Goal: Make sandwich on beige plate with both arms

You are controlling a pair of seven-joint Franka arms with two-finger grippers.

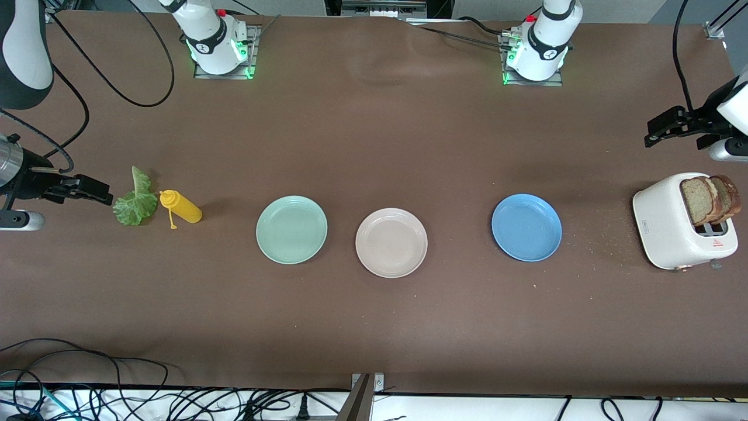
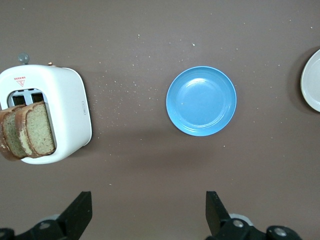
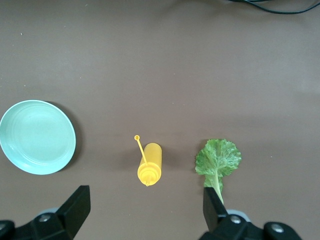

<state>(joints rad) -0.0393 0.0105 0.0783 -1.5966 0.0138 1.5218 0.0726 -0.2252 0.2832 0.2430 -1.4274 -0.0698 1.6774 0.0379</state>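
- On the brown table (image 1: 374,146) three plates lie in a row: a mint-green plate (image 1: 291,229) toward the right arm's end, the beige plate (image 1: 391,242) in the middle, bare, and a blue plate (image 1: 526,227) toward the left arm's end.
- Toward the left arm's end a white toaster (image 1: 672,225) holds two slices of brown bread (image 1: 710,199) standing up out of its slots; crumbs are scattered between it and the blue plate.
- A small red warning triangle with tiny print sits on the toaster's top and a small mark on its side; neither can be read.
- Toward the right arm's end a lettuce leaf (image 1: 135,200) lies just beside a yellow squeeze bottle (image 1: 182,207) standing upright, its cap hanging off.
- The left hand (image 2: 147,212) hangs open over the table near the toaster, holding nothing.
- The right hand (image 3: 145,210) hangs open over the table by the lettuce stem, holding nothing.
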